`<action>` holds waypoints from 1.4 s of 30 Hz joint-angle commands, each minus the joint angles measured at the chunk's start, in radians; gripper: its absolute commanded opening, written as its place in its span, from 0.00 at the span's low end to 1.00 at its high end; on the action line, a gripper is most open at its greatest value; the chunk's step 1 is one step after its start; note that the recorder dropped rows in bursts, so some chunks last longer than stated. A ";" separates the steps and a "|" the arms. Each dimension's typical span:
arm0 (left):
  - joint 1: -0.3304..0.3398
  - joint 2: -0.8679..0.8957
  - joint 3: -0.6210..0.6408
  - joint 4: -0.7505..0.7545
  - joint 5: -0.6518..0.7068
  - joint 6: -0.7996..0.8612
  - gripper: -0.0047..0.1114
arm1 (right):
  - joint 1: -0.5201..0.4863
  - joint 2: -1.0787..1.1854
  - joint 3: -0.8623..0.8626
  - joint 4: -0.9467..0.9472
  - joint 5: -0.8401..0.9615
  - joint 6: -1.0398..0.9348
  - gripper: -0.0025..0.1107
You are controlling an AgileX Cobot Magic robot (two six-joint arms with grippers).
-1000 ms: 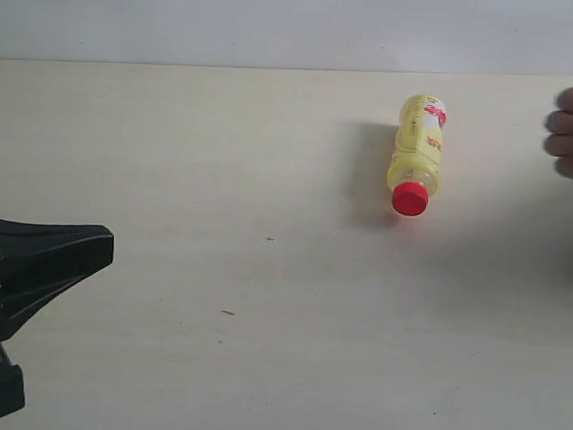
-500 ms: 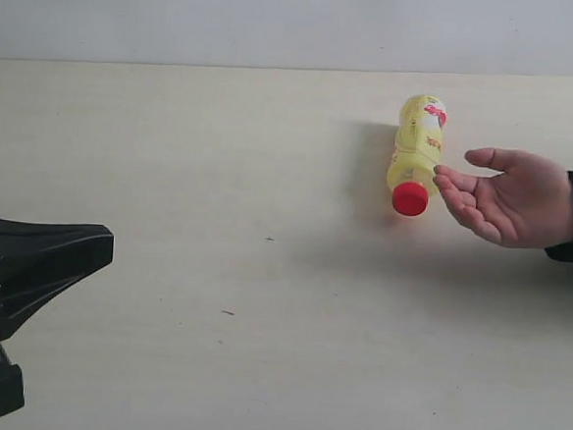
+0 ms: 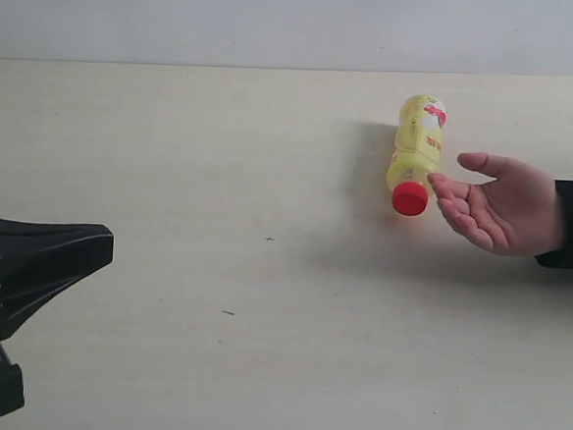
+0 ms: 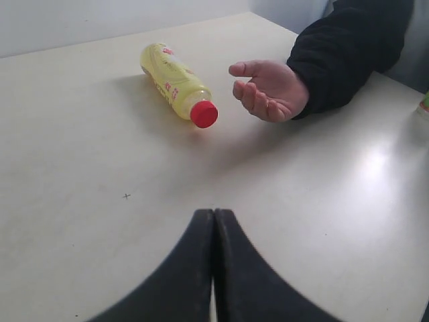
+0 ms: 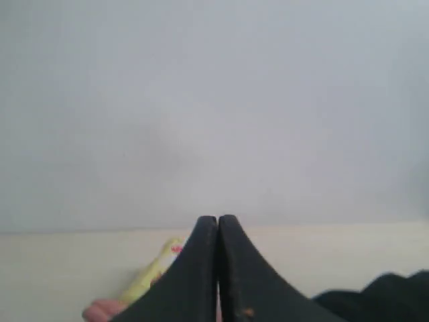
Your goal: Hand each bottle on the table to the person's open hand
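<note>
- The yellow bottle with a red cap (image 3: pixel 416 155) lies on its side on the tabletop (image 3: pixel 219 191), toward the far edge and right of the middle.
- The person's open hand (image 3: pixel 499 205) reaches in from the right edge, palm up, fingertips just beside the cap.
- The left gripper (image 4: pixel 214 215) and the right gripper (image 5: pixel 218 220) both have their fingers pressed together and hold nothing.
- The step in hand looks like the approach: a gripper must open, straddle the bottle's body, clamp it and carry it to the palm.
</note>
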 commanded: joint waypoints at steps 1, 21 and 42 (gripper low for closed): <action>0.004 -0.006 0.001 0.001 -0.013 0.003 0.04 | -0.004 -0.006 0.005 0.004 -0.177 -0.006 0.02; 0.004 -0.006 0.001 0.001 -0.013 0.003 0.04 | -0.004 0.099 -0.178 0.568 -0.638 -0.012 0.02; 0.004 -0.006 0.001 0.001 -0.013 0.003 0.04 | -0.004 1.760 -1.611 0.509 0.996 -0.103 0.02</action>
